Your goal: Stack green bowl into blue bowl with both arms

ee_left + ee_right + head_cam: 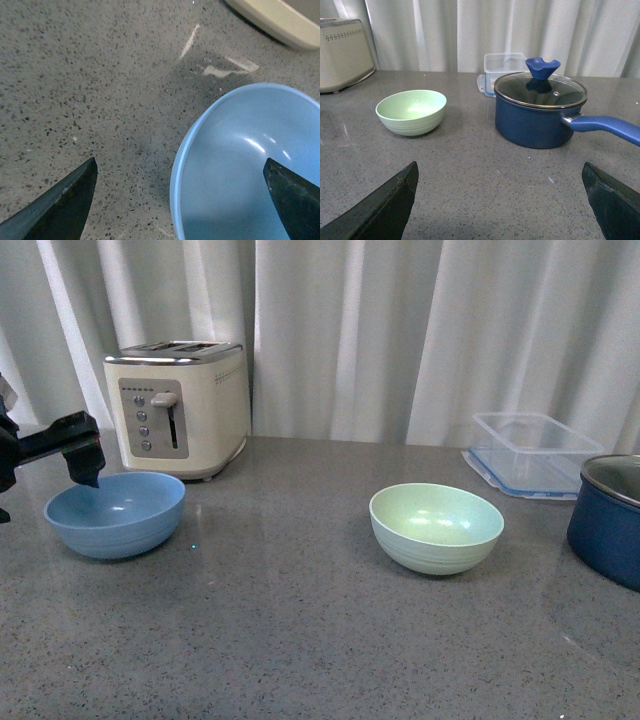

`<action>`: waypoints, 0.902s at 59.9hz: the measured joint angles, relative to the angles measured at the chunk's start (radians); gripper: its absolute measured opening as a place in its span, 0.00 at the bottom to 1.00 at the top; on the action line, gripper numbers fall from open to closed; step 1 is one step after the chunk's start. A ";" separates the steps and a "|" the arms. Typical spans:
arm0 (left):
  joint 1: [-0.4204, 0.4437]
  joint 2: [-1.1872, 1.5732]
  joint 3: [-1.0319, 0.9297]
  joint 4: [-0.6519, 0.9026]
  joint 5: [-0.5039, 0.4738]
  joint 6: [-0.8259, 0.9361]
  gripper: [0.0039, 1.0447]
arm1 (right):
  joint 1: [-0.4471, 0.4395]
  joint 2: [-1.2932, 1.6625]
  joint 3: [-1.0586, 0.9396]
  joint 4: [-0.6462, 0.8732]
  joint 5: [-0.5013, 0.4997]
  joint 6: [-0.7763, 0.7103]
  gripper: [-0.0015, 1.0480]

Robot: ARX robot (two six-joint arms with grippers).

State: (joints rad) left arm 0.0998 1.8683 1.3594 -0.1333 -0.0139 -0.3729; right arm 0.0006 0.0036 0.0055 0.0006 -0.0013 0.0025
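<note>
The blue bowl (115, 512) sits on the grey counter at the left, in front of the toaster. My left gripper (85, 472) hangs open over its far left rim. In the left wrist view the bowl's rim (176, 170) runs between my spread fingers, one finger (67, 200) over the counter, the other (295, 197) over the bowl's inside. The green bowl (436, 527) stands upright right of centre, empty. It also shows in the right wrist view (411, 111). My right gripper (500, 200) is open and low over bare counter, well short of the green bowl; it is out of the front view.
A cream toaster (180, 405) stands behind the blue bowl. A dark navy pot (610, 518) with a glass lid (540, 90) and long handle sits at the right. A clear plastic container (530, 452) is behind it. Curtains close the back.
</note>
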 joint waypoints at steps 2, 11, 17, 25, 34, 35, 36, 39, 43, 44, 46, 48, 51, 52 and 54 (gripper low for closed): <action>-0.003 0.015 0.013 -0.012 0.007 0.000 0.94 | 0.000 0.000 0.000 0.000 0.000 0.000 0.90; -0.014 0.071 0.062 -0.047 0.013 -0.003 0.94 | 0.000 0.000 0.000 0.000 0.000 0.000 0.90; -0.022 0.093 0.079 -0.057 0.013 -0.003 0.83 | 0.000 0.000 0.000 0.000 0.000 0.000 0.90; -0.024 0.106 0.090 -0.058 0.012 -0.003 0.63 | 0.000 0.000 0.000 0.000 0.000 0.000 0.90; -0.024 0.110 0.097 -0.064 0.016 -0.004 0.37 | 0.000 0.000 0.000 0.000 0.000 0.000 0.90; -0.024 0.110 0.097 -0.064 0.016 -0.004 0.35 | 0.000 0.000 0.000 0.000 0.000 0.000 0.90; -0.024 0.110 0.097 -0.064 0.017 -0.005 0.33 | 0.000 0.000 0.000 0.000 0.000 0.000 0.90; -0.024 0.110 0.097 -0.064 0.018 -0.005 0.25 | 0.000 0.000 0.000 0.000 0.000 0.000 0.90; -0.023 0.110 0.097 -0.066 0.019 -0.007 0.15 | 0.000 0.000 0.000 0.000 0.000 0.000 0.90; -0.023 0.110 0.097 -0.066 0.020 -0.007 0.13 | 0.000 0.000 0.000 0.000 0.000 0.000 0.90; -0.022 0.110 0.097 -0.068 0.024 -0.007 0.08 | 0.000 0.000 0.000 0.000 0.000 0.000 0.90; -0.022 0.110 0.097 -0.071 0.029 -0.010 0.05 | 0.000 0.000 0.000 0.000 0.000 0.000 0.90; -0.021 0.109 0.097 -0.073 0.039 -0.013 0.04 | 0.000 0.000 0.000 0.000 0.000 0.000 0.90; -0.021 0.109 0.097 -0.074 0.041 -0.013 0.04 | 0.000 0.000 0.000 0.000 0.000 0.000 0.90; -0.022 0.107 0.097 -0.075 0.050 -0.014 0.04 | 0.000 0.000 0.000 0.000 0.000 0.000 0.90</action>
State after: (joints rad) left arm 0.0780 1.9751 1.4559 -0.2085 0.0357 -0.3866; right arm 0.0006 0.0036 0.0055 0.0006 -0.0013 0.0025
